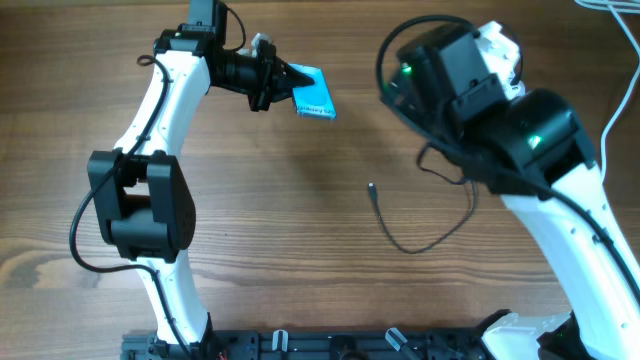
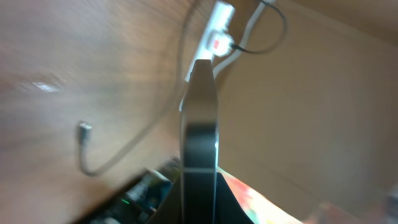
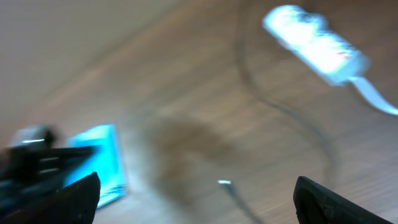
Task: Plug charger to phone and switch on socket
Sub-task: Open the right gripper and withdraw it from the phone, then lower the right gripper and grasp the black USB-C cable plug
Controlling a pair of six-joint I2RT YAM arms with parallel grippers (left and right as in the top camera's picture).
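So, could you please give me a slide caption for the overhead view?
Left gripper clamps the phone; the charger's tip lies loose on the table, not plugged in.

One phone (image 1: 316, 94), one charger (image 1: 374, 195), one socket (image 3: 311, 43).

Cyan phone (image 1: 316, 96) held tilted; black charger (image 1: 408, 250) tip lies loose nearby; white socket (image 3: 314, 45), blurred, seemingly flat.

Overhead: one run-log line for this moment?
left claw: shut on phone | right claw: open, empty | charger tip: loose on table, not in phone | socket: no claw on it
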